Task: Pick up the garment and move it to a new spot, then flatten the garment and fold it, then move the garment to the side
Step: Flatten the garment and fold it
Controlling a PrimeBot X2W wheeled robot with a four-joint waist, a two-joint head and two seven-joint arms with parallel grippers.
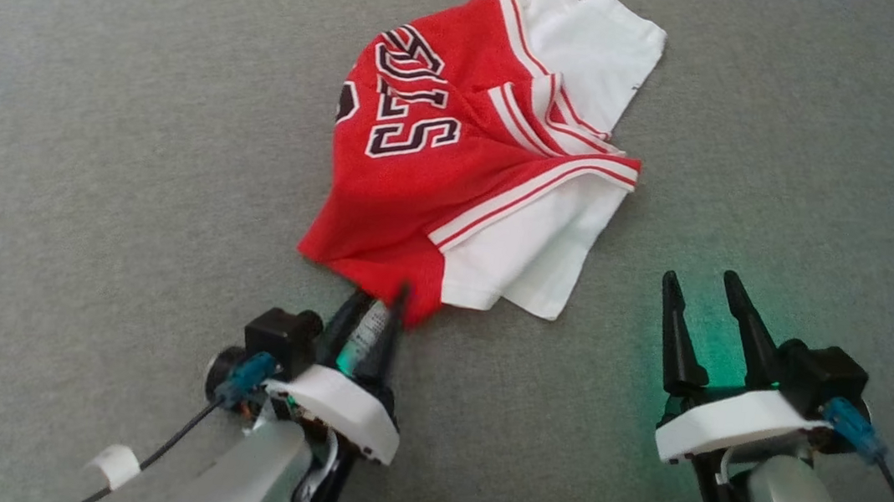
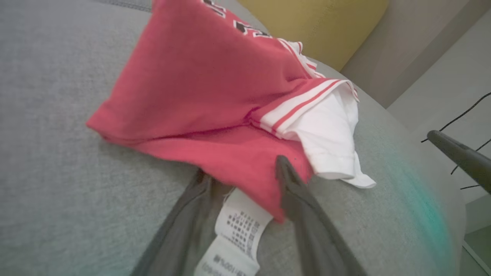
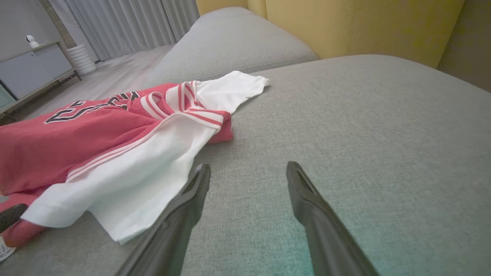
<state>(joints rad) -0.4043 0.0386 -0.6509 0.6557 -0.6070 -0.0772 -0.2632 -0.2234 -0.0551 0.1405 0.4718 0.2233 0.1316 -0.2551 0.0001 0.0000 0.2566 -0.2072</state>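
The garment [image 1: 440, 166] is a red jersey with dark lettering, red-and-white trim and white sleeves, lying crumpled on a grey cushion [image 1: 87, 159]. My left gripper [image 1: 383, 294] is at its near red hem corner. In the left wrist view the left gripper [image 2: 241, 168] is closing its fingers, with the red hem of the garment [image 2: 199, 88] and a white care label [image 2: 241, 226] lying between them. My right gripper [image 1: 703, 278] stands open over bare cushion, to the right of the white sleeve. Seen from the right wrist, that right gripper [image 3: 247, 166] has nothing between its fingers and lies beside the garment [image 3: 96, 153].
A yellow backrest [image 3: 345, 23] rises behind the cushion. A second grey cushion [image 3: 230, 42] lies beyond the garment. Bare floor, curtains and a low cabinet [image 3: 30, 65] lie past the cushion's edge. One finger of my right gripper [image 2: 460, 153] crosses the left wrist view's right edge.
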